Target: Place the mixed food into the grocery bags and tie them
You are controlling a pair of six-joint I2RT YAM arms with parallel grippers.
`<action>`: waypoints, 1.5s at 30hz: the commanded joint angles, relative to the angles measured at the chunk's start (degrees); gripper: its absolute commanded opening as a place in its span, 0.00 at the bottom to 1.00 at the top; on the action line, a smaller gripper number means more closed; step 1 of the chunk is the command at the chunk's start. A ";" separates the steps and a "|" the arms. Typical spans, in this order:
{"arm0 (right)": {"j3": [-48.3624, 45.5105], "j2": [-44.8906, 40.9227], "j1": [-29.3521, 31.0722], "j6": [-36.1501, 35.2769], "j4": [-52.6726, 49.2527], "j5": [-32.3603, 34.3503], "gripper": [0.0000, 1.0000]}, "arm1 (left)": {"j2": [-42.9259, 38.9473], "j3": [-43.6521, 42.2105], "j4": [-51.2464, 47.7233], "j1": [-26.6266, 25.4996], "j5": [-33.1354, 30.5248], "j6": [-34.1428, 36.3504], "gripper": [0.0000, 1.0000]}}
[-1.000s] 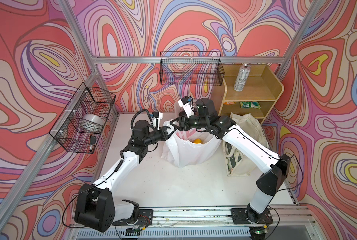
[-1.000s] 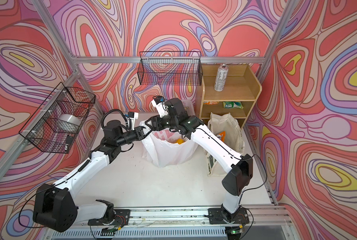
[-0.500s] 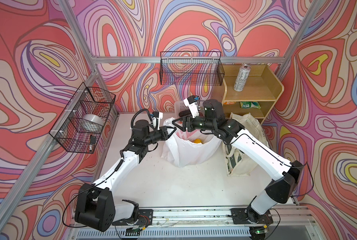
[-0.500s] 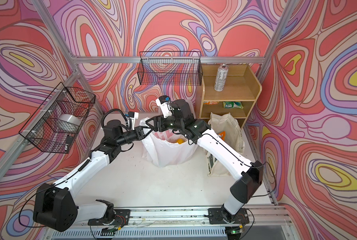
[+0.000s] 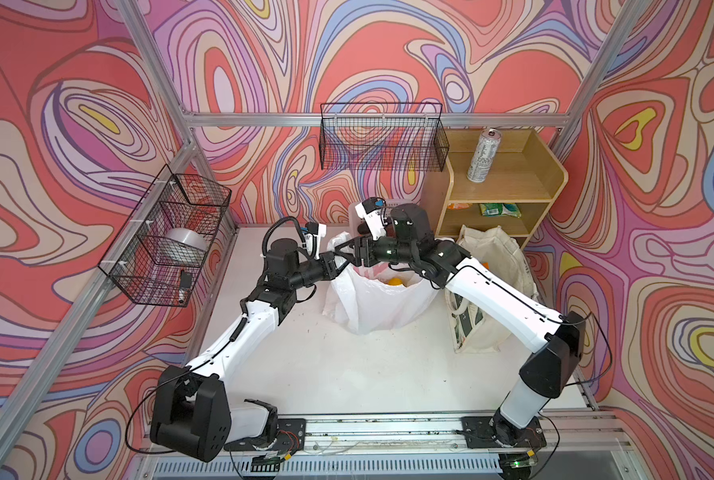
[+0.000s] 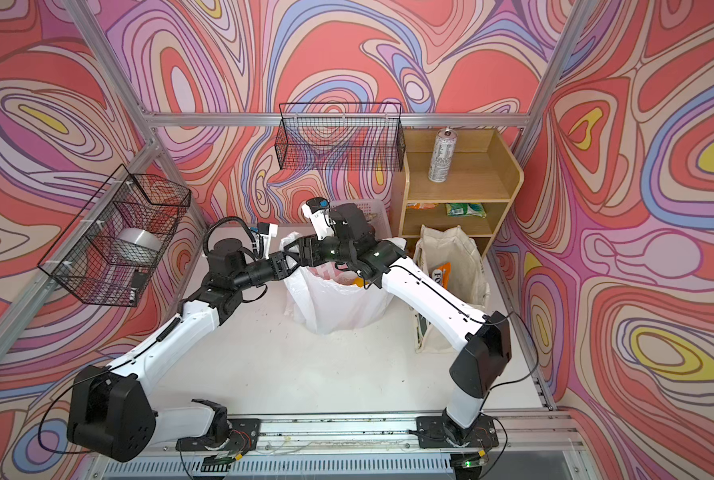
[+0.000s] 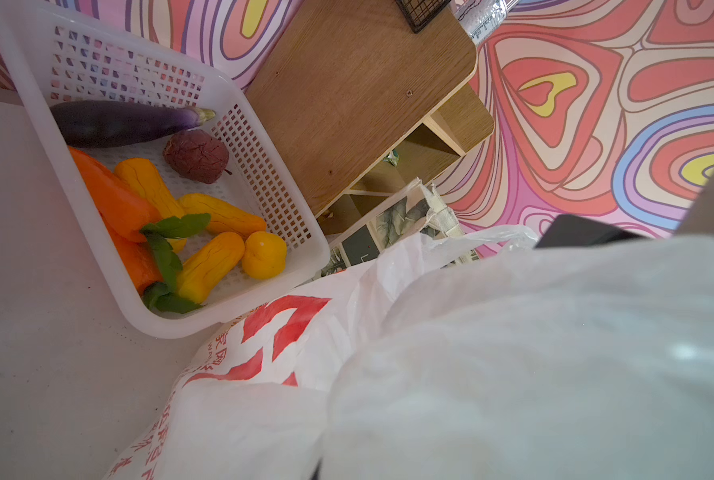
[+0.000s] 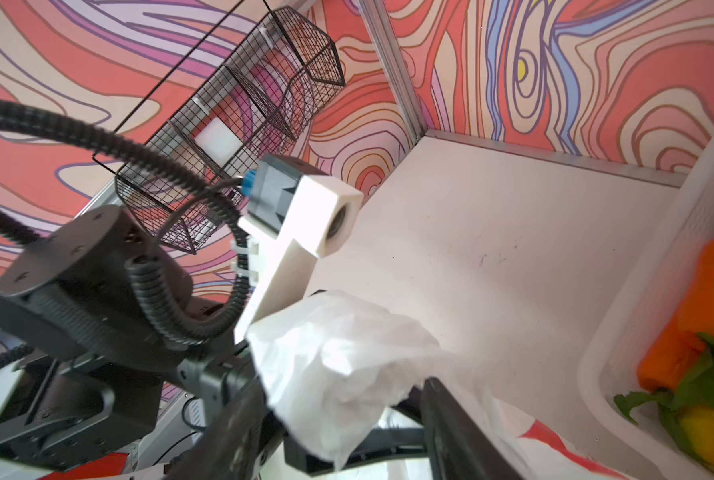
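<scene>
Pinching the bag (image 5: 382,305) at its rim, the left gripper (image 5: 340,266) is clamped tight; the right gripper (image 5: 342,252) stands part open beside it.

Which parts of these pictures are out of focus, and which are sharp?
Left wrist view: the thin white plastic bag with red letters sits close to the lens, a soft blur; the white lattice plastic basket is sharp. Right wrist view: the right gripper is blurred. Both top views: evenly lit, sharp.
</scene>
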 commanded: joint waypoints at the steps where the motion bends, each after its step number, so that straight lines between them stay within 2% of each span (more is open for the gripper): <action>1: 3.29 1.18 0.25 0.17 0.94 -0.46 0.48 | 0.14 1.36 0.28 -0.14 1.02 0.88 0.00; 6: 5.83 1.18 0.25 -0.56 -0.47 0.42 0.24 | 0.30 0.74 0.52 -0.22 1.00 0.95 0.00; 9: 7.35 1.18 0.25 -1.51 -1.76 2.55 0.00 | 0.73 0.52 0.88 -0.23 1.60 1.09 0.00; 10: 7.90 1.18 0.25 -1.94 -2.31 3.36 0.00 | 0.82 0.41 1.19 -0.22 2.08 1.30 0.00; 11: 8.53 0.98 0.25 -2.36 -2.84 3.94 0.00 | 0.83 0.39 1.24 -0.22 2.55 1.78 0.07; 12: 9.37 0.71 0.25 -2.86 -3.44 4.43 0.00 | 0.60 0.18 1.29 -0.23 2.80 2.26 0.24; 13: 10.31 0.43 0.22 -3.36 -4.16 4.91 0.00 | 0.04 -0.32 1.48 -0.18 2.95 2.90 0.37; 15: 12.92 0.22 0.16 -4.54 -6.19 5.34 0.00 | -1.71 -1.55 0.78 -0.05 2.88 4.71 0.57; 18: 17.53 0.34 0.16 -6.89 -10.12 4.22 0.00 | -6.12 -3.48 -2.51 0.50 2.59 8.75 0.77; 22: 24.13 1.18 0.15 -12.13 -18.47 1.59 0.00 | -12.76 -3.14 -12.18 0.99 0.58 17.18 0.89; 27: 27.57 4.44 0.03 -18.73 -26.33 -0.89 0.00 | -16.57 0.83 -20.28 1.14 -1.02 24.57 0.95; 32: 30.03 5.94 -1.25 -21.35 -28.43 -4.33 0.00 | -13.52 7.61 -25.65 1.09 -2.08 29.23 0.96; 36: 34.62 7.69 -3.01 -21.58 -30.12 -8.80 0.00 | -11.60 11.39 -25.83 1.09 -2.09 30.52 0.97; 45: 36.41 9.07 -3.53 -21.98 -31.08 -11.84 0.00 | -4.71 18.81 -25.54 1.09 -2.27 33.75 0.97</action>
